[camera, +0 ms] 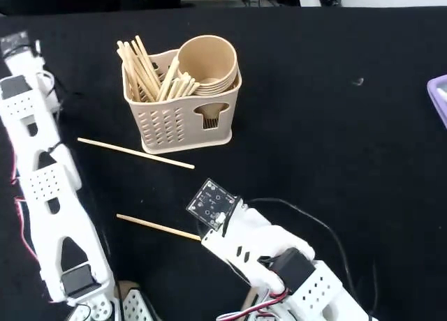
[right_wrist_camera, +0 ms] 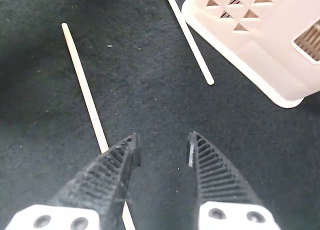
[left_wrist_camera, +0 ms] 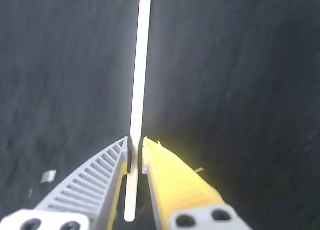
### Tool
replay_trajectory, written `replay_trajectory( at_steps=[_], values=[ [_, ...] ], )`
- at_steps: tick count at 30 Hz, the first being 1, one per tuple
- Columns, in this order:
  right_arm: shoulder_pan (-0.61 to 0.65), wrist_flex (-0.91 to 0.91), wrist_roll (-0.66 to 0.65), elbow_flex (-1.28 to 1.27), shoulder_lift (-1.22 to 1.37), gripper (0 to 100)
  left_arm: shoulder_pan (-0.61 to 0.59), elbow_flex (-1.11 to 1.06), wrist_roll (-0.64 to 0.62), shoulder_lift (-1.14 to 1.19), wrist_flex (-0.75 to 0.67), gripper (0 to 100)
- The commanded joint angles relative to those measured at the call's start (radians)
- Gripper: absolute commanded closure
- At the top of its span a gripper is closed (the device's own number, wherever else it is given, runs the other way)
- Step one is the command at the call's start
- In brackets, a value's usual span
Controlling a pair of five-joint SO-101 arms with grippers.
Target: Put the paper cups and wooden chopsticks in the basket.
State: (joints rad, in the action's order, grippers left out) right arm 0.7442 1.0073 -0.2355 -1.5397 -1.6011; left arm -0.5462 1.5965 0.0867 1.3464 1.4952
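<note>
A beige basket [camera: 185, 122] stands at the back of the black table with stacked paper cups [camera: 207, 59] and several wooden chopsticks [camera: 143, 73] in it. One loose chopstick [camera: 136, 152] lies just in front of the basket, and another [camera: 157, 227] lies nearer the front. My right gripper [right_wrist_camera: 163, 140] is open low over the cloth. The near chopstick [right_wrist_camera: 85, 90] runs under one of its fingers, not between them. The other chopstick [right_wrist_camera: 190, 40] and the basket [right_wrist_camera: 260, 45] lie beyond. My left gripper [left_wrist_camera: 135, 142] is shut on a chopstick [left_wrist_camera: 140, 65] that points away over the cloth.
The left arm [camera: 49, 188] stretches along the table's left side. The right arm [camera: 258, 244] sits at the front centre with its cables trailing behind it. A purple object [camera: 438, 94] pokes in at the right edge. Black cloth lies open to the right of the basket.
</note>
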Motion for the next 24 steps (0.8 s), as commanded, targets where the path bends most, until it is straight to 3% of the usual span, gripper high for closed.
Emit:
replay_trajectory(
  at_steps=[1,7,17,24],
  values=[
    [0.008,-0.023,-0.009,0.005,-0.019,84.4,-0.054,0.067,0.006,-0.098,0.218,97],
    [0.008,-0.021,-0.009,0.005,-0.019,84.4,-0.179,0.065,0.009,-0.133,0.267,97],
    [0.008,-0.023,-0.009,0.010,-0.019,84.4,-0.498,0.054,0.147,-0.199,0.269,97],
    [0.008,-0.025,-0.009,0.008,-0.019,84.4,-0.625,-0.157,0.239,-0.238,0.269,97]
  ],
)
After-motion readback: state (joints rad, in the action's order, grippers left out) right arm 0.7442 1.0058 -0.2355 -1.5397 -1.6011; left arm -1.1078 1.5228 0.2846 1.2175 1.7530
